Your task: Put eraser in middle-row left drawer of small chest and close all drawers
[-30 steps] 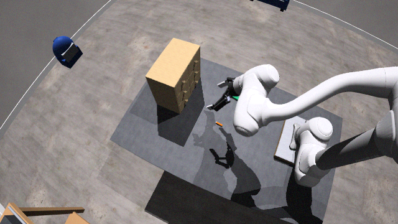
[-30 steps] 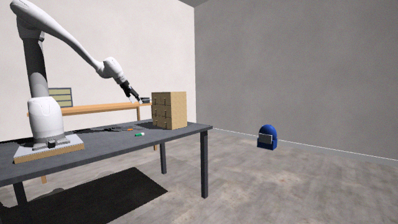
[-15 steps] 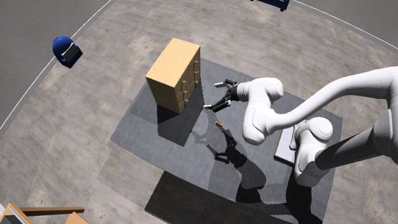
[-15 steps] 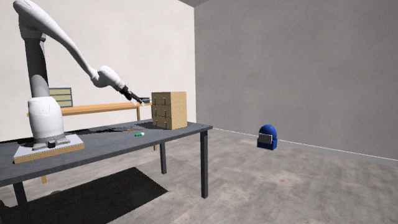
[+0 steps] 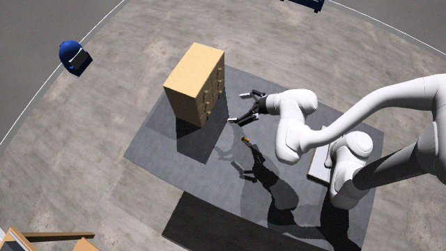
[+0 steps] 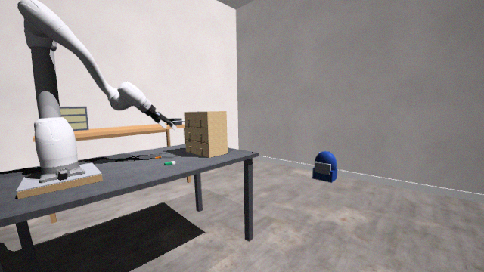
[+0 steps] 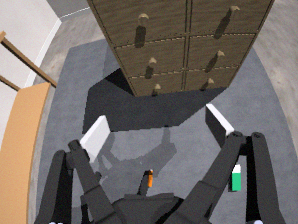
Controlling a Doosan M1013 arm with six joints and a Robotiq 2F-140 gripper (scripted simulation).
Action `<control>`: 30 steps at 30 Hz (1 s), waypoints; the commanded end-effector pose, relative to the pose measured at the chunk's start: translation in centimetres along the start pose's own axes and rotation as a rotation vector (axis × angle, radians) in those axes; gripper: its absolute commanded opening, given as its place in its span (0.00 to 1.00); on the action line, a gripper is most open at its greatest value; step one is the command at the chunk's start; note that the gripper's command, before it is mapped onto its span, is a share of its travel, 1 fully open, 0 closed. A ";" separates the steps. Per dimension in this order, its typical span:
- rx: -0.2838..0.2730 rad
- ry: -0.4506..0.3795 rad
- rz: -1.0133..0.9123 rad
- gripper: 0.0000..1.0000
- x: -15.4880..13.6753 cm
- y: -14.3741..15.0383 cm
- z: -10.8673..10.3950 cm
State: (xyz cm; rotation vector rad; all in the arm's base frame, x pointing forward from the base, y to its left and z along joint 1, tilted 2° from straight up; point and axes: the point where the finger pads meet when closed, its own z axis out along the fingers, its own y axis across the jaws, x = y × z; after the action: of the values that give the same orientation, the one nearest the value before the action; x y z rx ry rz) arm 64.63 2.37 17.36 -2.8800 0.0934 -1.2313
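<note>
The small wooden chest (image 5: 195, 84) stands on the grey table, with three rows of two drawers, all shut flush; it also shows in the side view (image 6: 206, 133) and the wrist view (image 7: 186, 30). My gripper (image 5: 237, 107) (image 6: 172, 122) (image 7: 155, 119) is open and empty, held in the air a short way in front of the drawer fronts, level with the upper rows. A small green and white piece, likely the eraser (image 6: 169, 162) (image 7: 236, 179), lies on the table below and behind the fingers. My arm hides it in the overhead view.
A small orange stick (image 5: 245, 139) (image 6: 156, 157) (image 7: 149, 177) lies on the table near the eraser. The robot's base plate (image 5: 318, 164) sits at the table's near end. A wooden bench (image 6: 121, 131) stands behind the table. A blue object (image 6: 325, 166) is on the floor.
</note>
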 end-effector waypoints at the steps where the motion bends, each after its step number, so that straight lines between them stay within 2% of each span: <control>1: -0.026 0.008 0.000 1.00 -0.1 0.1 0.1; 15: -0.036 0.028 0.000 1.00 -0.1 0.4 0.3; 30: -0.018 0.052 0.000 1.00 0.1 -0.1 0.5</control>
State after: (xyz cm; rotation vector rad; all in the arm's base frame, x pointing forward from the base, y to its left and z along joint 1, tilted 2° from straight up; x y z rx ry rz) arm 65.04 2.33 17.10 -2.8458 0.0854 -1.2849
